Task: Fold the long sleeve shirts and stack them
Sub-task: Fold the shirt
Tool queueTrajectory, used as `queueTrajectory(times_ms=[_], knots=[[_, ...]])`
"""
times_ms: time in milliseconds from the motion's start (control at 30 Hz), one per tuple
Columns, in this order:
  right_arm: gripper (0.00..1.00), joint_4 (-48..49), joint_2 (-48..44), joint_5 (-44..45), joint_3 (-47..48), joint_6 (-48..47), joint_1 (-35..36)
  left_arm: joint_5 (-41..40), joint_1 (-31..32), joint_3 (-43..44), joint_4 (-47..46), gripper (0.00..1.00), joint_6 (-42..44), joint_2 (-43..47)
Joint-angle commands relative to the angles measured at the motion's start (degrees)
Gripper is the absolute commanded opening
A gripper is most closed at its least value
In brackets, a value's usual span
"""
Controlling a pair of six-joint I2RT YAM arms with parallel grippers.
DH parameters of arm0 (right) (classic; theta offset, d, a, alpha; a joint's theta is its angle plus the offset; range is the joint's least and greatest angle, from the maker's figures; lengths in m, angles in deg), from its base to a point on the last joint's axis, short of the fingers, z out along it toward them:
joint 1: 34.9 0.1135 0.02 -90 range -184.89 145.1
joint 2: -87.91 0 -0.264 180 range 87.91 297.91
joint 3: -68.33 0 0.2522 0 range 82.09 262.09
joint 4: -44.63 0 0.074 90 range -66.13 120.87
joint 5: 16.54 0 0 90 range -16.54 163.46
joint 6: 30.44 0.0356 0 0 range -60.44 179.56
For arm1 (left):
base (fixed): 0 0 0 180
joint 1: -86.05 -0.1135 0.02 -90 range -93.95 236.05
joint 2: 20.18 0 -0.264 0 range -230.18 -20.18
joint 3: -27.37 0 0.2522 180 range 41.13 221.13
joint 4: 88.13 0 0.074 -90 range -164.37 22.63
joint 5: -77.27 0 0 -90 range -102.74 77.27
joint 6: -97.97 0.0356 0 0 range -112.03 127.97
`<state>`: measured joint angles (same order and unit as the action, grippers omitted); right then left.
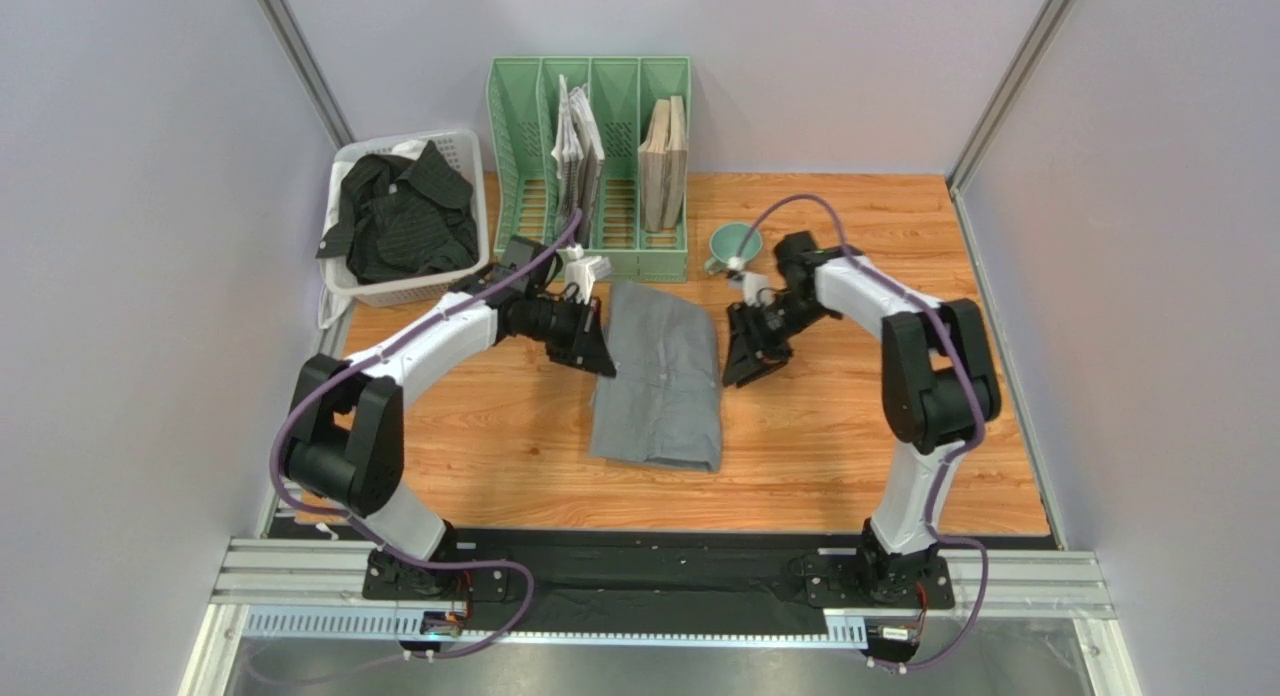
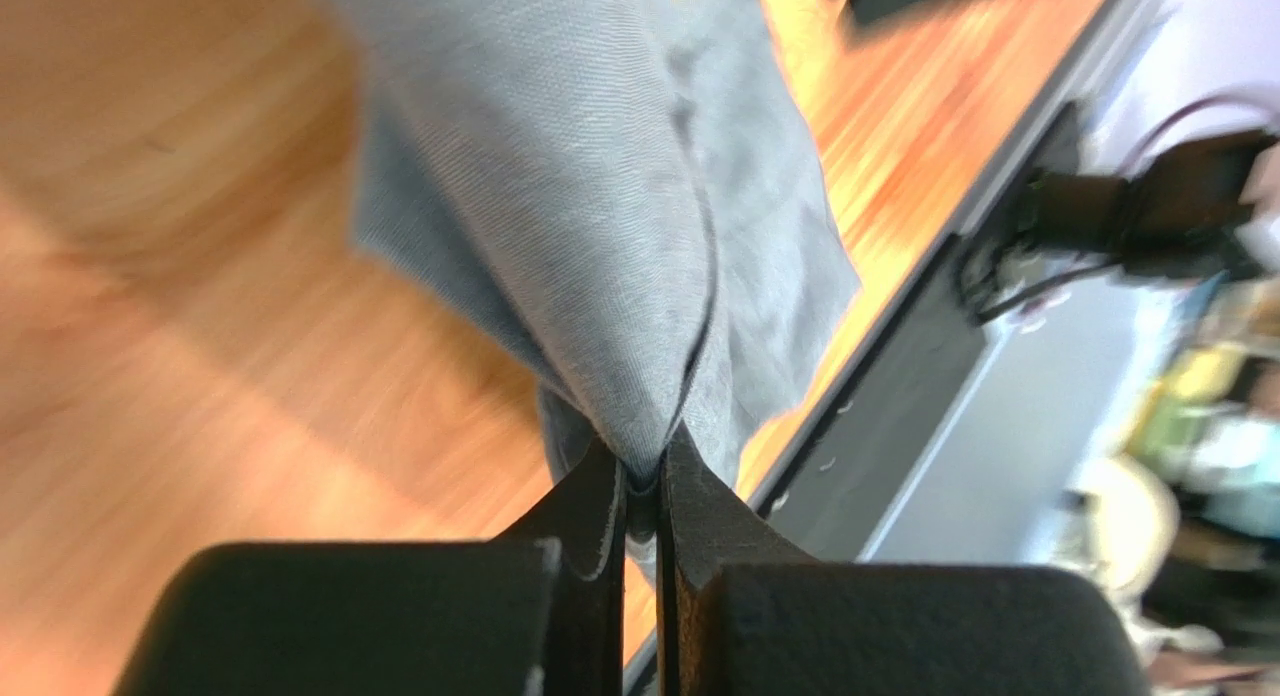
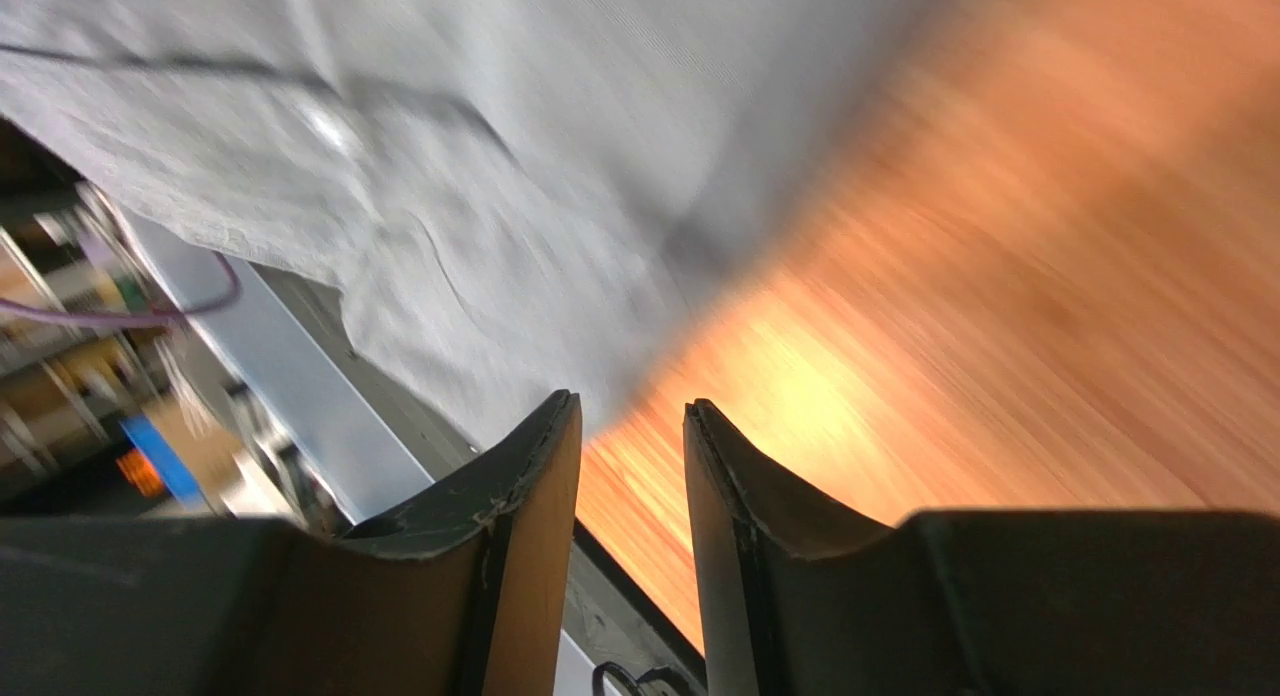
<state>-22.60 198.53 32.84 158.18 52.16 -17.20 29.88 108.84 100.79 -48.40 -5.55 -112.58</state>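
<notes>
Left gripper [image 2: 643, 474] is pinched tight on a fold of the grey shirt [image 2: 601, 201], and the cloth tents up from the tips. Right gripper [image 3: 631, 419] has its jaws apart with nothing between them, tips just off the shirt's right edge over bare table [image 3: 1022, 276].

Grey shirt [image 1: 658, 374] lies mid-table as a part-folded oblong. Black shirt [image 1: 398, 216] is heaped in the white basket [image 1: 409, 294] at far left, not started.

Risks:
- Only one side is gripped, so a lift or fold-over from here likely drags the whole oblong sideways or skews the fold.
- The pinch looks thin and may catch only the top layer, peeling the fold open.
- The right tips may miss the edge if they close where they are.

Pose:
- Left arm [image 1: 436, 336] arcs in from the left, wrist angled down onto the shirt's upper left edge.
- Right arm [image 1: 864, 291] bends inward, wrist dipping low beside the upper right edge.
</notes>
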Motion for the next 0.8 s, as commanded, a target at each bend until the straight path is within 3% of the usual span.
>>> queueTrajectory(times_ms=[0, 133, 267, 433, 533, 600, 700, 733, 767], knots=[[0.38, -0.75, -8.4, -3.06, -2.44, 1.42, -10.03, -8.23, 2.35, 11.07, 24.19, 0.0, 18.51, 4.94], [0.38, -1.37, -12.71, -4.9, -4.46, 0.55, -17.16, -19.37, 6.82, 26.87, 36.05, 0.0, 31.59, 3.81], [0.38, -3.21, -14.3, -5.96, -4.73, -1.04, -24.01, -29.85, 11.48, 49.96, 51.93, 0.0, 46.45, -3.81], [0.38, -4.97, -15.88, -6.4, -4.9, -2.88, -25.95, -45.29, 14.56, 55.39, 52.26, 0.0, 62.8, -5.34], [0.38, -5.06, -16.15, -6.66, -5.34, -3.32, -26.39, -53.93, 19.04, 52.68, 46.72, 0.0, 68.09, -3.33], [0.38, -5.06, -15.97, -6.93, -5.78, -3.67, -26.48, -59.36, 24.02, 42.78, 39.01, 0.0, 69.67, -0.6], [0.38, -4.97, -15.62, -7.28, -6.05, -4.11, -26.57, -66.49, 32.8, 19.85, 23.72, 0.0, 73.11, 6.08], [0.38, -5.32, -15.53, -7.45, -6.05, -4.38, -26.57, -67.04, 35.11, 9.79, 18.81, 0.0, 71.19, 8.27], [0.38, -5.59, -15.53, -7.46, -5.87, -4.64, -26.57, -67.13, 37.14, 5.51, 17.28, 0.0, 69.35, 9.07]])
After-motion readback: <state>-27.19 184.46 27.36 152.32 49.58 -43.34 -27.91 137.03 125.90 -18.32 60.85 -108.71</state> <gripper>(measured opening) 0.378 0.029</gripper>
